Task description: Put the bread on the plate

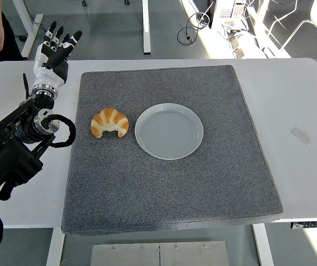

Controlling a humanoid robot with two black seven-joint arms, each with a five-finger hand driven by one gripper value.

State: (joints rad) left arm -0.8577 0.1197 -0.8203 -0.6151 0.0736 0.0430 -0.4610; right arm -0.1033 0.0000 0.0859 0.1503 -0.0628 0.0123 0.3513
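I have the left hand [56, 47] up in the upper left of the frame, over the bare table [291, 100] beyond the mat [164, 188], fingers spread and holding nothing. The bread [110, 122] lies on the mat left of centre, just beside the plate's [147, 145] left rim and not on it. My read is that the reach has barely begun: next I need to bring the hand down and right over the bread, close around it, then lift it across to the plate
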